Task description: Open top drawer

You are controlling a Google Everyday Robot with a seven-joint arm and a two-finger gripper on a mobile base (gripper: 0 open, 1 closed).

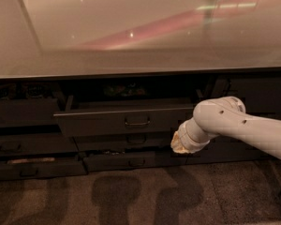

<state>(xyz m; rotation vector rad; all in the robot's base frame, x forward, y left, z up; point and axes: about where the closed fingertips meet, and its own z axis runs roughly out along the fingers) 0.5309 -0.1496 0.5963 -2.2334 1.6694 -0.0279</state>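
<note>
— Looking across the camera view: top drawer (98, 122) partly pulled out beneath the pale countertop (131, 36), dark front jutting ahead of its neighbours, small loop handle (137, 122) centred on it.
— And the gripper (180, 144)?
— Low by the right end of that drawer front, just below its corner, ahead of the narrower lower drawers (112, 161), on the tip of the white arm (253, 128) reaching in from the right. Well apart from the handle.
— Open or closed? Holding anything?
— Closed; cannot tell if it holds anything.
</note>
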